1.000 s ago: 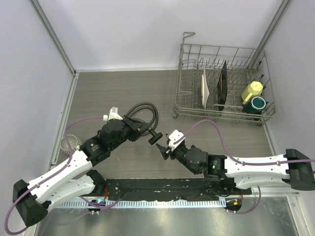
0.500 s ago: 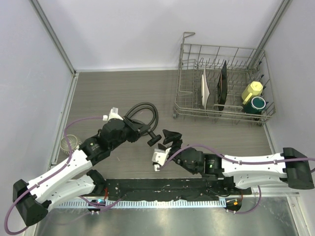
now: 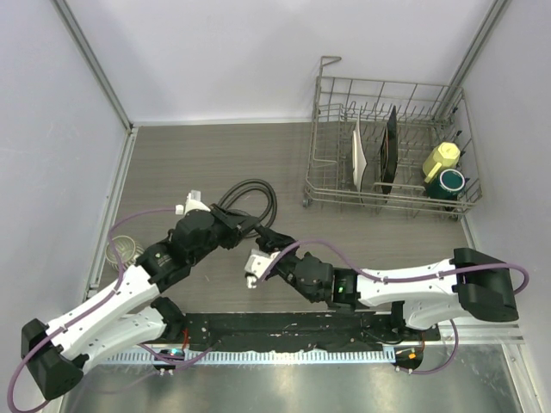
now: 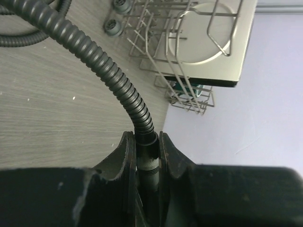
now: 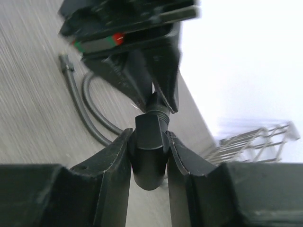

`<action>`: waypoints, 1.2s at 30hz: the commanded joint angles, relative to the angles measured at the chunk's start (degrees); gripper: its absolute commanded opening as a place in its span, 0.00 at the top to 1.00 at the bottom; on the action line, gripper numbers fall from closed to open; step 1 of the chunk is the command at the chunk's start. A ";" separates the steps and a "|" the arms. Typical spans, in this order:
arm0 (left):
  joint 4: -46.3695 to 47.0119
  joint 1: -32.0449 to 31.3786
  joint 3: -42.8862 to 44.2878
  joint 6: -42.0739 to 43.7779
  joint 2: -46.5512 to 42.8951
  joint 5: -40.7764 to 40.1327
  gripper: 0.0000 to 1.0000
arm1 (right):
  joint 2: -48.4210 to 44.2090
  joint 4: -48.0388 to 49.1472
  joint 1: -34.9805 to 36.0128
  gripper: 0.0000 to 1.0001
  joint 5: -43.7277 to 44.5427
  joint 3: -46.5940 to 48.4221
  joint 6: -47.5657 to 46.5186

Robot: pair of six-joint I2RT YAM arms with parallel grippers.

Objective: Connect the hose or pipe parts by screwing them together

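The small black T-shaped plastic fitting (image 5: pixel 149 158) is pinched in the right gripper (image 5: pixel 149 139), its top meeting the connector of the black ribbed flexible hose (image 4: pixel 106 71), which the left gripper (image 4: pixel 144 142) clamps. The overhead view shows the hose coiled on the grey wood-grain table (image 3: pixel 189 163), near the wire dish rack (image 3: pixel 379 205).

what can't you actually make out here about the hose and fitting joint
- Left wrist: the hose tip, buried between the fingers of the left claw.
- Right wrist: whether the fitting is threaded onto the hose; the left claw covers the joint, which is blurred.
- Top: the fitting, tiny and under the right claw.
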 commanded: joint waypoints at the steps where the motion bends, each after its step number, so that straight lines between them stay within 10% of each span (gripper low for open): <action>1: 14.86 -0.62 -4.12 -0.64 -4.41 0.60 1.00 | -1.83 9.15 -1.32 0.92 8.66 0.13 30.05; 14: 30.35 -0.62 -9.93 1.55 -6.44 -2.30 1.00 | -7.38 22.32 -6.25 0.91 8.32 -16.57 104.92; 24: 29.76 -0.53 -12.31 0.85 -5.73 -2.74 1.00 | -6.49 26.29 -6.51 0.99 7.26 -16.32 100.97; 31: 19.29 -0.62 -9.76 0.94 -9.51 -1.95 0.25 | -14.30 18.91 -8.44 0.99 7.18 -14.74 92.86; 36: 18.49 -0.62 -9.50 -0.82 -9.52 -0.55 0.13 | -16.69 17.23 -8.62 0.99 6.65 -14.73 92.24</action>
